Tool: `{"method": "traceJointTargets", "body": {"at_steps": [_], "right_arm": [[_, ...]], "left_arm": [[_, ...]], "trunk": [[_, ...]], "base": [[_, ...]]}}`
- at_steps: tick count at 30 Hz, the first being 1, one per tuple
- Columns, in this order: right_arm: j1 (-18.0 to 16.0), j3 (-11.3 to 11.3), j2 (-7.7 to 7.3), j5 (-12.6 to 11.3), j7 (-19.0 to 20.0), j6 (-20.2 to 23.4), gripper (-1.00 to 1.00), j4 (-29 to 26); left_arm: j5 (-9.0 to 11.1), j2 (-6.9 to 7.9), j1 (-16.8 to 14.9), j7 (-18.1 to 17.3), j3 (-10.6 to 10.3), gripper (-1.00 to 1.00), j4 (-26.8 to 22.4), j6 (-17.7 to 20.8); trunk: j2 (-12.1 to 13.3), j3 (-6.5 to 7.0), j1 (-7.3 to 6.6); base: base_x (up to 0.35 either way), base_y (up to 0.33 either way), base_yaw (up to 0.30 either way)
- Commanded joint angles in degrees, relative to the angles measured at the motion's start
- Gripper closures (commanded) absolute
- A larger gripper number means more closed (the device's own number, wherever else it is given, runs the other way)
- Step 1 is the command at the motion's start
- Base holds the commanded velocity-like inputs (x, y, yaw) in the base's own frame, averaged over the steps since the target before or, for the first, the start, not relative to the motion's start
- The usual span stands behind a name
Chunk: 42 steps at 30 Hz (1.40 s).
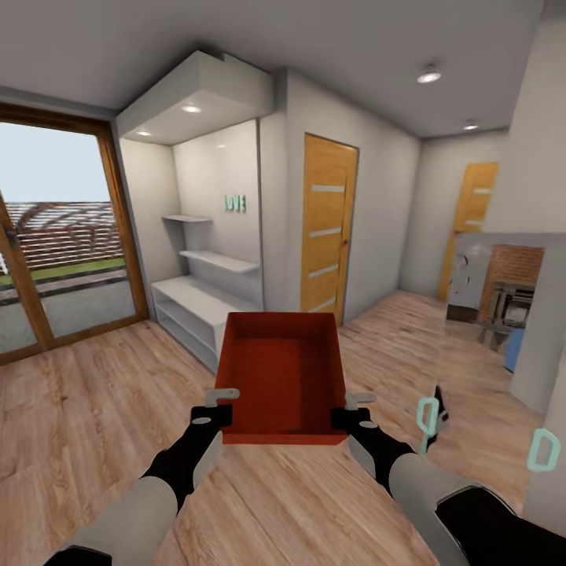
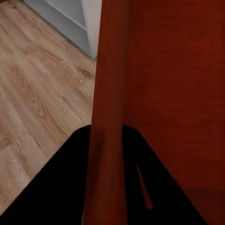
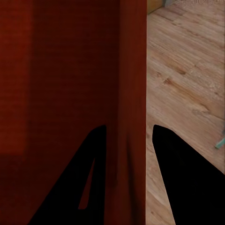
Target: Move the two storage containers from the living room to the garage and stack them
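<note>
While both arms reach forward, a red-orange bin [image 1: 283, 377] hangs between them above the light wood plank floor [image 1: 102, 393], its open top tipped toward the head camera. The left claw [image 1: 222, 405] pinches the bin's left wall near the near corner; in the left wrist view its two dark fingers [image 2: 65, 187] sit one on each side of that wall [image 2: 110, 117], closed on it. The right claw [image 1: 351, 409] grips the opposite wall the same way, and the right wrist view shows its fingers [image 3: 183, 183] straddling the red wall [image 3: 133, 93], one inside the bin and one outside. The bin looks empty.

Beyond the claws stands a white shelf unit [image 1: 200, 303] in an alcove, with teal letters [image 1: 235, 203] on the wall above it. Just right of that is a wooden door [image 1: 328, 236]; a second one [image 1: 472, 212] lies farther right, down the hall. Left of the left claw, well apart, are wood-framed glass doors [image 1: 55, 236] looking outside.
</note>
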Motion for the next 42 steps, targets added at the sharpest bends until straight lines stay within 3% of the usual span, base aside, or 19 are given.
{"method": "traceJointTargets", "body": {"at_steps": [1, 42], "right_arm": [[0.0, -0.78, -0.57, -1.0, -0.34, -0.26, 1.0, 0.19], [0.0, -0.78, -0.55, -1.0, -0.34, -0.18, 1.0, 0.19]], "left_arm": [[-0.89, 2.21, -0.05, 0.66, 4.63, 1.0, -0.28, -0.15], [-0.88, 2.19, -0.05, 0.64, 4.63, 1.0, -0.28, -0.15]], "trunk": [[-0.04, -0.02, 0.05], [-0.04, -0.02, 0.05]], "base": [[0.31, 0.0, 0.0], [0.32, 0.0, 0.0]]}}
